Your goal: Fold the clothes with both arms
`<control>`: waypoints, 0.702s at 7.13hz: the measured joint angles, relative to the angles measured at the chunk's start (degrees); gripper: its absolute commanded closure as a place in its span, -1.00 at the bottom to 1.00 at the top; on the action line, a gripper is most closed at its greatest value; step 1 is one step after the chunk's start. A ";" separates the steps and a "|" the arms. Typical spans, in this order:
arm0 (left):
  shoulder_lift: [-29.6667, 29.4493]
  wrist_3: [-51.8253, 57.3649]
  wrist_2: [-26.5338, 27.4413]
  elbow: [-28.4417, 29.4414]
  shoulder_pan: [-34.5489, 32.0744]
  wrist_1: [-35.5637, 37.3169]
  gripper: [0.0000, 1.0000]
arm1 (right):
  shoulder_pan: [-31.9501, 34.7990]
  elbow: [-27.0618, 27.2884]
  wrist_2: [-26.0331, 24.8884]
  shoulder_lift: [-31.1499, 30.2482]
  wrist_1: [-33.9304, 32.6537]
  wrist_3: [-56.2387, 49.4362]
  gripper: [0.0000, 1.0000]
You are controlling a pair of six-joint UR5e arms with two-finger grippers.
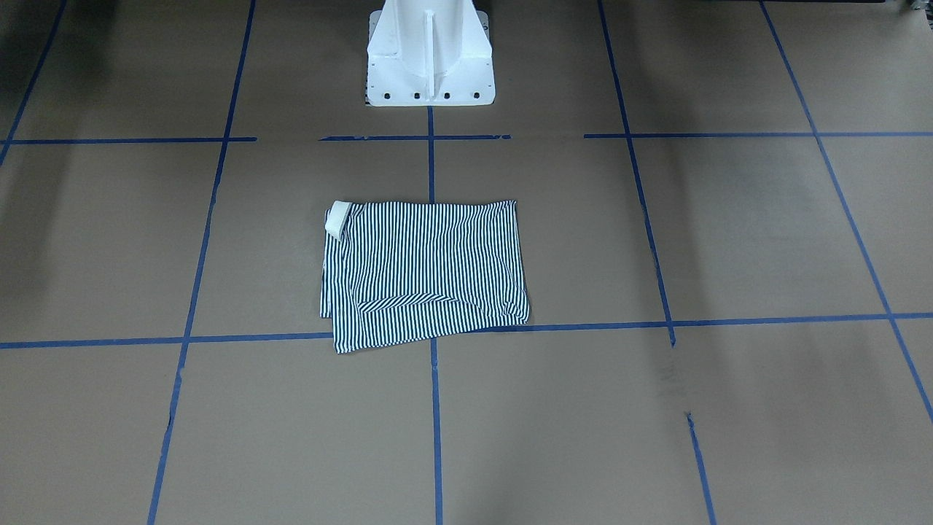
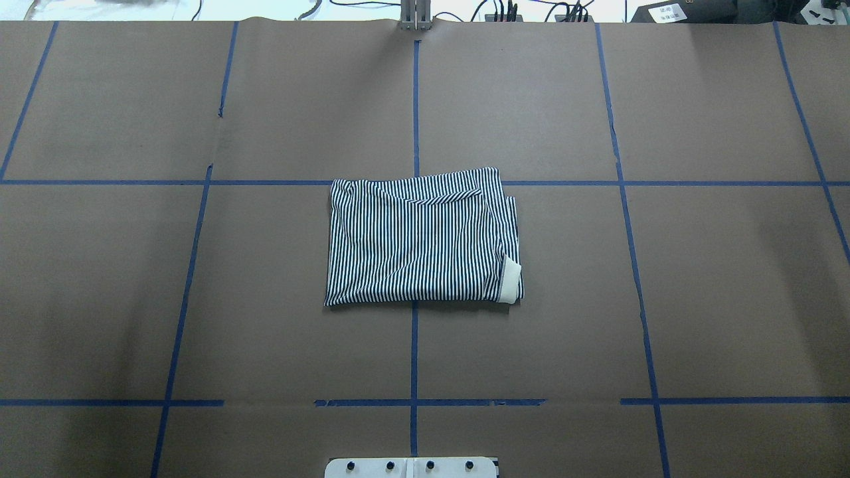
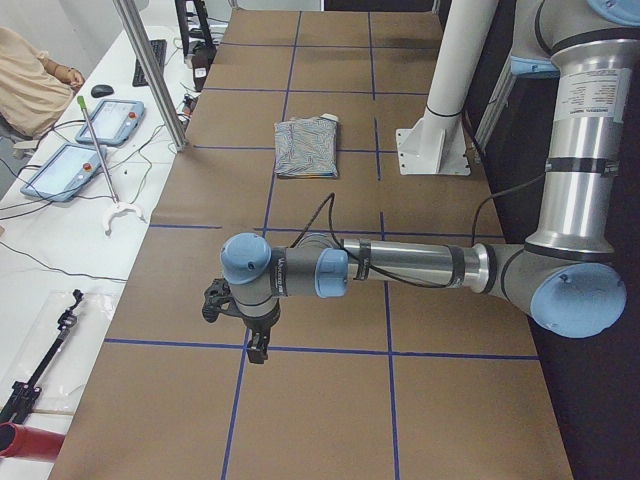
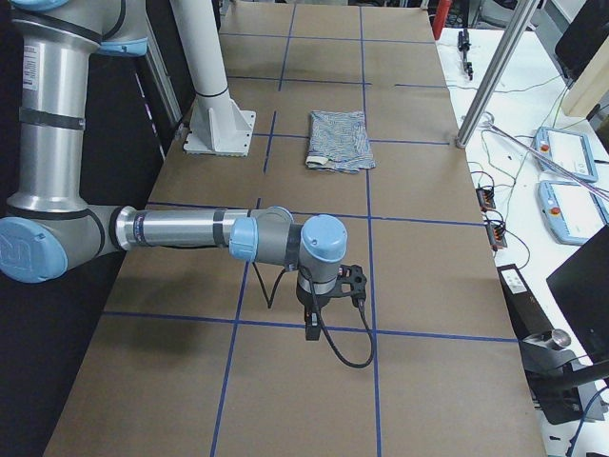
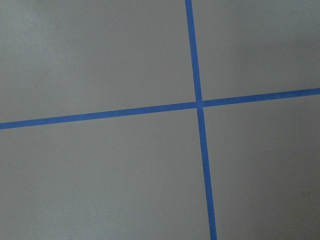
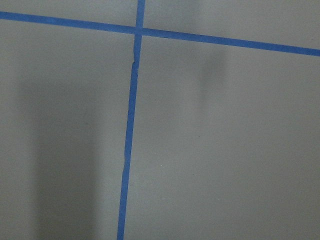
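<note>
The striped polo shirt lies folded at the middle of the bench; left claw and right claw hang well apart from it, whether wide or narrow I cannot tell

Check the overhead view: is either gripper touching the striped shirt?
No, the shirt lies folded and alone on the brown table, with nothing on or beside it.
</note>
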 measured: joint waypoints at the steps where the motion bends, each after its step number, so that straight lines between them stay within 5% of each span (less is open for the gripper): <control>1: 0.00 0.02 0.02 0.06 0.00 0.04 -1.00 | 0.00 -0.11 0.02 -0.03 0.00 0.01 -1.00; 5: 0.06 0.09 0.08 0.15 0.01 0.07 -1.00 | 0.00 -0.67 0.98 -0.06 0.00 -0.02 -1.00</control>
